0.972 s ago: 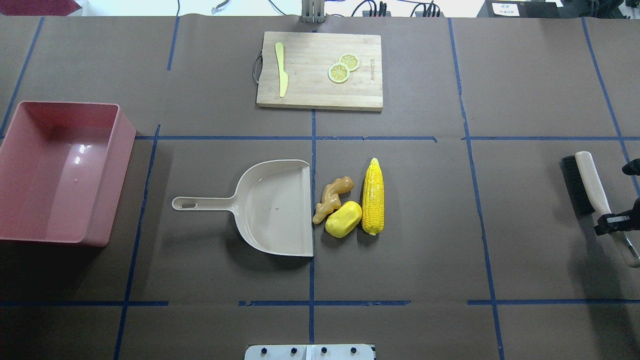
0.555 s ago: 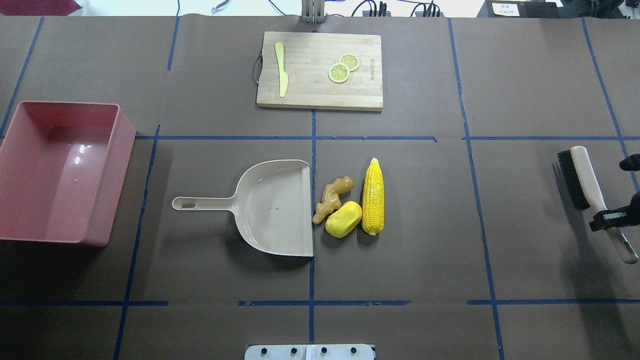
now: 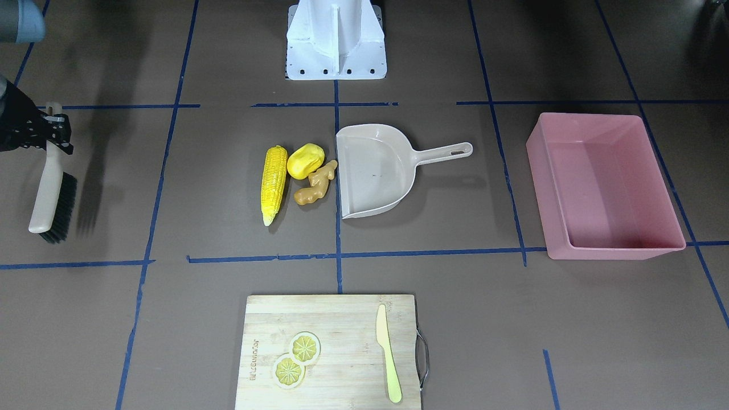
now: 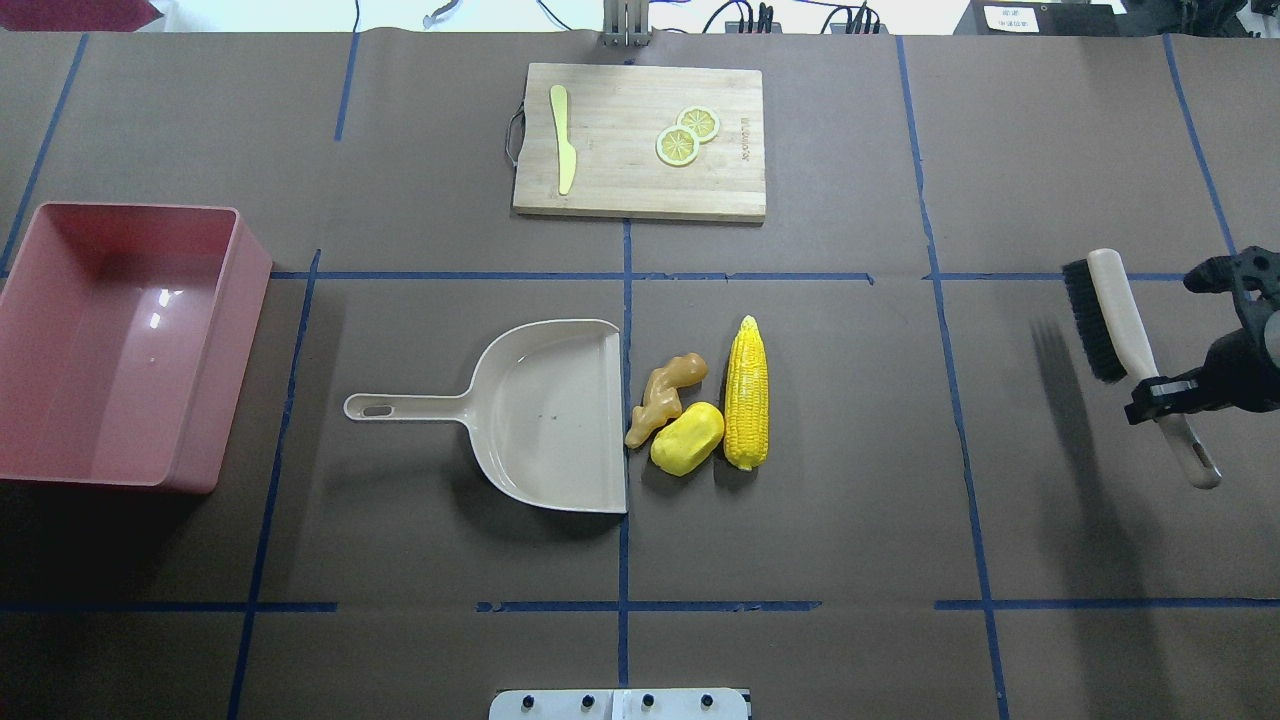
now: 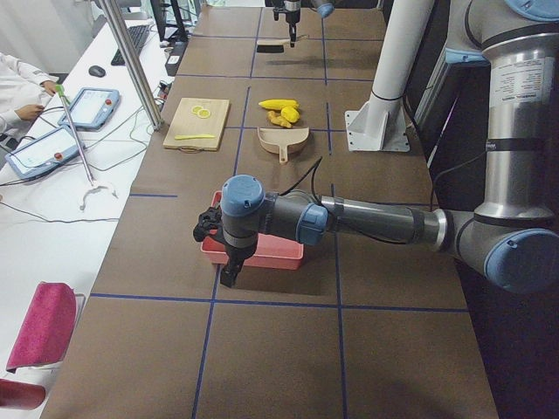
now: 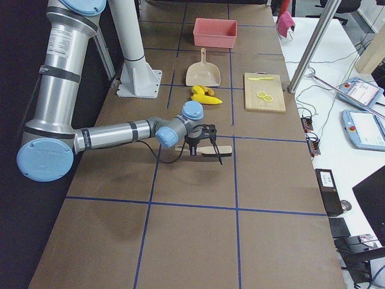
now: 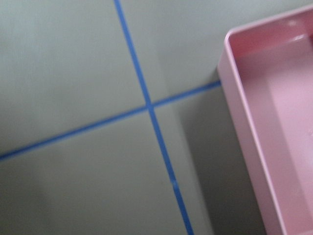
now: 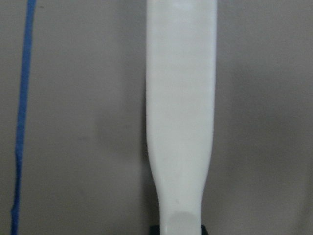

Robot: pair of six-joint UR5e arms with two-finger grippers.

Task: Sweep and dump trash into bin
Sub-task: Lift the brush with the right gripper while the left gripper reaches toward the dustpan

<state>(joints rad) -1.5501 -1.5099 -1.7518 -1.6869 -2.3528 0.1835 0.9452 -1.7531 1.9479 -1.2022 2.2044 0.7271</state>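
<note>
The trash lies mid-table: a yellow corn cob, a rounded yellow lump and a tan ginger root, all just right of the beige dustpan's open mouth. The pink bin stands at the far left. My right gripper is shut on the handle of a white brush with black bristles and holds it above the table at the far right. My left gripper hovers beside the bin's outer end; I cannot tell if it is open or shut. The left wrist view shows only a bin corner.
A wooden cutting board at the far side carries a yellow-green knife and two lemon slices. Blue tape lines cross the brown table. The robot's base plate sits at the near edge.
My right gripper has lifted the brush and carried it leftward and toward the table's far side. The trash, dustpan and bin have not moved.
</note>
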